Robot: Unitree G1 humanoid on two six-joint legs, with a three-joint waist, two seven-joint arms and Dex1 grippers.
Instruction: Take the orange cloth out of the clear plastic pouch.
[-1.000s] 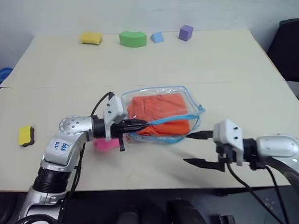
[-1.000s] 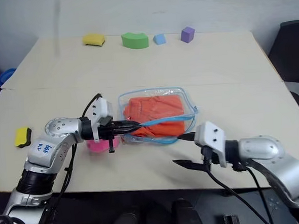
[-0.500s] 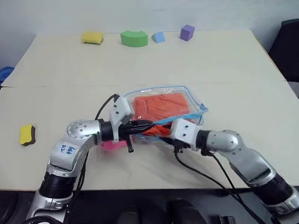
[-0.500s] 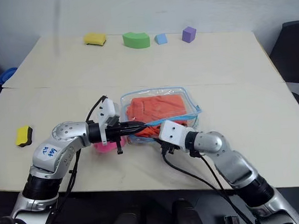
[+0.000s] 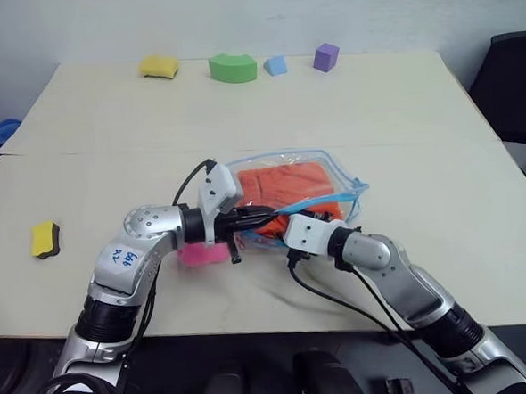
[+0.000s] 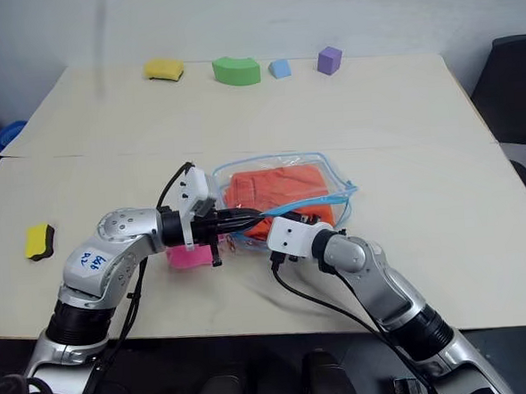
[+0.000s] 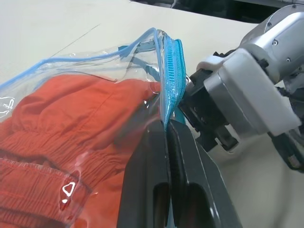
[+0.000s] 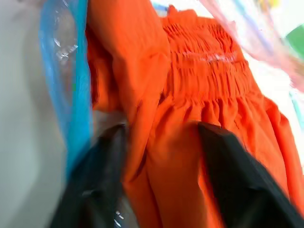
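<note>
Right wrist view: right pincer (image 8: 156, 190) has swung into the pouch (image 5: 342, 170) mouth, fingers spread astride the cloth (image 8: 190, 118). Left pincer (image 7: 168, 156) stays clenched on the zipper edge above the desk (image 5: 240, 109).

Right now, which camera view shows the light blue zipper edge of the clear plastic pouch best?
The left wrist view: the light blue zipper edge is clamped between the left pincer's fingers. The head views show it as a thin line; the right wrist view shows a blue strip beside the orange cloth.
</note>
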